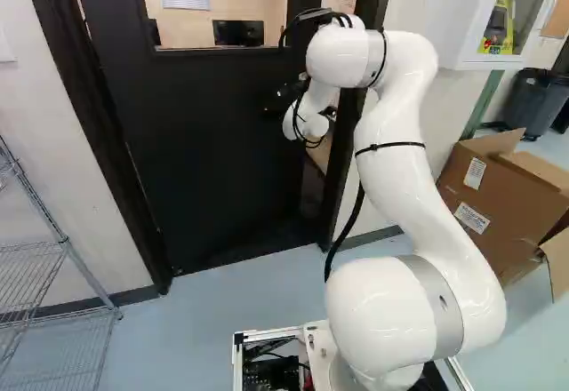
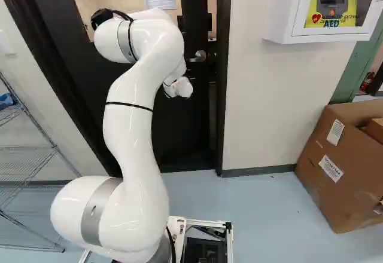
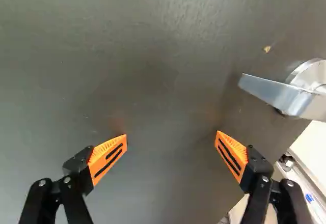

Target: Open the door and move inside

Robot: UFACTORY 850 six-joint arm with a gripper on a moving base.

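Dark door (image 1: 204, 133) ahead bears a silver handle (image 3: 277, 94) near its edge, beside the released hand (image 1: 281, 99), 2 fingers spread.

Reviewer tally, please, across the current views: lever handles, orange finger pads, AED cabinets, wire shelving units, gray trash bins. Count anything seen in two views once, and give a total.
Lever handle: 1
Orange finger pads: 2
AED cabinet: 1
Wire shelving unit: 1
Gray trash bin: 1
Total: 6

White arm (image 1: 393, 151) before a dark windowed door (image 1: 204, 142), wire rack (image 1: 64, 242) at left, cardboard box (image 1: 498, 197) at right
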